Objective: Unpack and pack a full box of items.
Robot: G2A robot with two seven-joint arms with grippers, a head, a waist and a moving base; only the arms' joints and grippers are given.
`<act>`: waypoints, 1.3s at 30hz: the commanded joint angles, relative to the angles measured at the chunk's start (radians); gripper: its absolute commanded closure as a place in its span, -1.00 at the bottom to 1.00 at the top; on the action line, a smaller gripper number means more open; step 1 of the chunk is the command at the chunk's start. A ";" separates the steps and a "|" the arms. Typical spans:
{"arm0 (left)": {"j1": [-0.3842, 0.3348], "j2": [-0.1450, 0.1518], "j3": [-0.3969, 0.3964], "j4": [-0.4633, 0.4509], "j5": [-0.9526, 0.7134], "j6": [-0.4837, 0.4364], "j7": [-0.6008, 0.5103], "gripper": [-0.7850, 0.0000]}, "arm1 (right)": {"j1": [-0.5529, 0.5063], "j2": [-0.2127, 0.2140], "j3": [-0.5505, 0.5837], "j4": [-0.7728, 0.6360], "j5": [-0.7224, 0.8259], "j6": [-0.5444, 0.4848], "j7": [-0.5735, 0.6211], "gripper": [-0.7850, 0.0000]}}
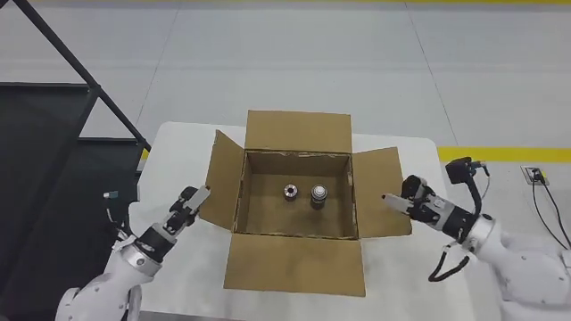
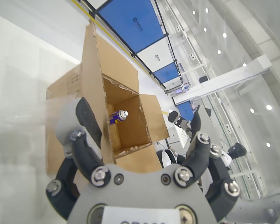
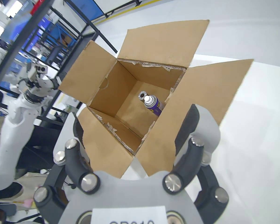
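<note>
My left gripper point(image 1: 193, 198) and right gripper point(image 1: 393, 201) hang open and empty beside the side flaps of the open brown cardboard box point(image 1: 294, 266). On its floor, a white-capped blue spray can point(image 1: 318, 195) stands beside a small silver cylinder point(image 1: 291, 192).

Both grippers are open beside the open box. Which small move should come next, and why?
Probably bring both grippers in against the outer sides of the side flaps and fold the flaps inward: the spray can and cylinder are in the box, and an open, empty gripper is beside each flap.
</note>
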 commanded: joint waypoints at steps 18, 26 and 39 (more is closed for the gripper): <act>-0.117 0.011 0.243 0.062 0.102 0.032 -0.042 -1.00 | 0.269 0.060 -0.128 0.455 0.503 -0.097 0.399 -1.00; -0.181 0.013 0.317 0.126 0.158 0.079 -0.025 -1.00 | 0.307 0.069 -0.293 0.412 0.570 -0.140 0.356 -1.00; -0.207 0.014 0.343 0.167 0.161 0.098 -0.003 -1.00 | 0.344 0.067 -0.393 0.446 0.654 -0.141 0.355 -1.00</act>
